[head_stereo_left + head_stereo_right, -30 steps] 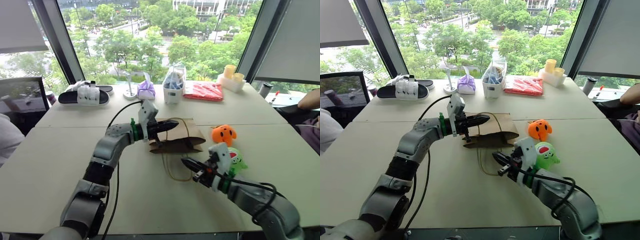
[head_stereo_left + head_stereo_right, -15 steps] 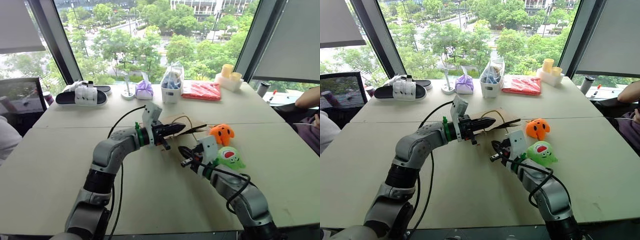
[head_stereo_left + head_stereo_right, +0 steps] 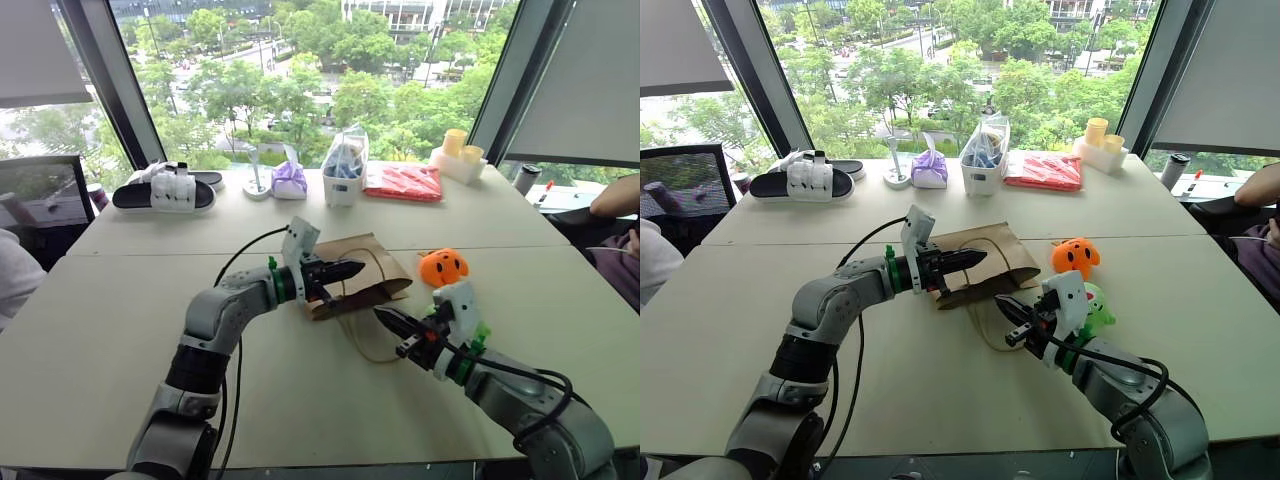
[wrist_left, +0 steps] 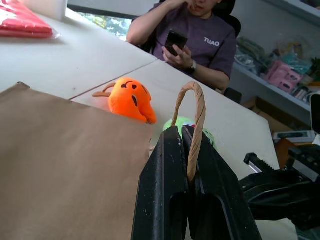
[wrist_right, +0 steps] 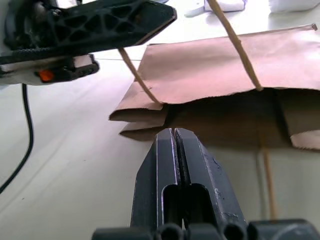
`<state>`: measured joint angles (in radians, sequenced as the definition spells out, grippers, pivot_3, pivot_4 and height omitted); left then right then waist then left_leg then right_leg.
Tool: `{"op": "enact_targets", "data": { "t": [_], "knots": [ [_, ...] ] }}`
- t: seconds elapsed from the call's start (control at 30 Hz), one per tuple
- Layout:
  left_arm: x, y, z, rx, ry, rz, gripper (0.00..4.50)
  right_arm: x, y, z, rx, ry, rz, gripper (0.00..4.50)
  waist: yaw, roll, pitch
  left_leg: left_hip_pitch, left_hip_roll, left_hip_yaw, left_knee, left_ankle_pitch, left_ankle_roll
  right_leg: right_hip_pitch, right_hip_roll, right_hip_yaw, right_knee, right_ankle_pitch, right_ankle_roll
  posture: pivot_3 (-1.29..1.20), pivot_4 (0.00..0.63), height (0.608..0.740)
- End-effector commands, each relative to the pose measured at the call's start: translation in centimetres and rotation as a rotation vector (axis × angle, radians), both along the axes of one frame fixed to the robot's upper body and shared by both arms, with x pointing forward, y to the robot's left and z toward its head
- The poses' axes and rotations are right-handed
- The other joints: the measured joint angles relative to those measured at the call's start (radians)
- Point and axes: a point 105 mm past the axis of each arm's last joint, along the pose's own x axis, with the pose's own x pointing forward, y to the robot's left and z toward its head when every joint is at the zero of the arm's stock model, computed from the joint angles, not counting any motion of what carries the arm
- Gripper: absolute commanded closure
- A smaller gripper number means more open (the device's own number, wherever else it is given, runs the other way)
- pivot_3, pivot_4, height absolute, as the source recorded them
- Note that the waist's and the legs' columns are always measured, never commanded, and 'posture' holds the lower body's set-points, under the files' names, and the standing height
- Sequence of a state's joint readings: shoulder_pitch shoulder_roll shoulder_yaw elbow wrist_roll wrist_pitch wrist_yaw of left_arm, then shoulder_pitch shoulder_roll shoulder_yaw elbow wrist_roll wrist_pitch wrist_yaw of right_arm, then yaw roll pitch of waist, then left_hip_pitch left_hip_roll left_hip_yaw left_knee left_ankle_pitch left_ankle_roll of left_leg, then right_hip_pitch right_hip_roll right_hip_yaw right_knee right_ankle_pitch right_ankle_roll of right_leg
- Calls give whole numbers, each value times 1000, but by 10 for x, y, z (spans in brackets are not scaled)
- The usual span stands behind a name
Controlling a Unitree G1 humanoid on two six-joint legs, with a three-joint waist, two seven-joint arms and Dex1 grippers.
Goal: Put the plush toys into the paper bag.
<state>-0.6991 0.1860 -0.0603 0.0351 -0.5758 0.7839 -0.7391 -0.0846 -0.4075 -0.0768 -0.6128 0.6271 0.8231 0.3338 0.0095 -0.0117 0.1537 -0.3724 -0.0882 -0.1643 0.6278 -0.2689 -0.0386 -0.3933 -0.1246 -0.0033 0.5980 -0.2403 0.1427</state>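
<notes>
The brown paper bag (image 3: 368, 266) lies on its side mid-table, its mouth toward the near edge. My left gripper (image 3: 358, 268) is shut on the bag's upper cord handle (image 4: 197, 107) and points level to the right. The other cord loop (image 3: 358, 338) trails on the table. Just in front of the bag's mouth (image 5: 225, 120), my right gripper (image 3: 385, 318) is shut with nothing in it. The orange plush toy (image 3: 443, 267) sits right of the bag. The green plush toy (image 3: 1098, 305) lies in front of the orange one, partly hidden behind my right wrist.
Along the far edge stand black-and-white slippers (image 3: 165, 190), a purple cloth bundle (image 3: 291, 180), a clear pouch (image 3: 347, 165), a red packet (image 3: 407, 182) and yellow cups (image 3: 460, 150). A seated person (image 4: 200, 40) holds a phone beyond the table's right side.
My left gripper has sunk a little and rolled while keeping the handle, so the bag lies lower. My right gripper has barely moved.
</notes>
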Motion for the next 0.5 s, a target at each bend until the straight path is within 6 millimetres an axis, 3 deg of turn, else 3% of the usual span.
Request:
{"op": "enact_targets", "data": {
  "t": [0.03,0.3,0.4,0.5],
  "knots": [
    [-5,-4,22,-65,-31,-32,4451,16,4,0,-14,-31,-28,4500,0,0,0,0,0,0,0,0,0,0,0,0,0,0,0,0,150,740],
    [-9,2,37,-162,26,-46,4451,57,19,-21,-52,-15,-50,4500,-7,0,0,0,0,0,0,4,-7,-1,0,0,1,0,0,0,150,740],
    [-18,4,42,-161,5,-82,4451,79,26,-40,-98,27,-87,4500,-18,0,0,0,0,1,-1,4,-7,-1,0,0,1,0,0,0,150,740],
    [-20,6,45,-145,-31,-81,4451,84,34,-50,-131,52,-62,4500,-22,0,0,0,0,1,-1,5,-8,-1,0,0,1,0,-1,0,150,740]
  ]
}}
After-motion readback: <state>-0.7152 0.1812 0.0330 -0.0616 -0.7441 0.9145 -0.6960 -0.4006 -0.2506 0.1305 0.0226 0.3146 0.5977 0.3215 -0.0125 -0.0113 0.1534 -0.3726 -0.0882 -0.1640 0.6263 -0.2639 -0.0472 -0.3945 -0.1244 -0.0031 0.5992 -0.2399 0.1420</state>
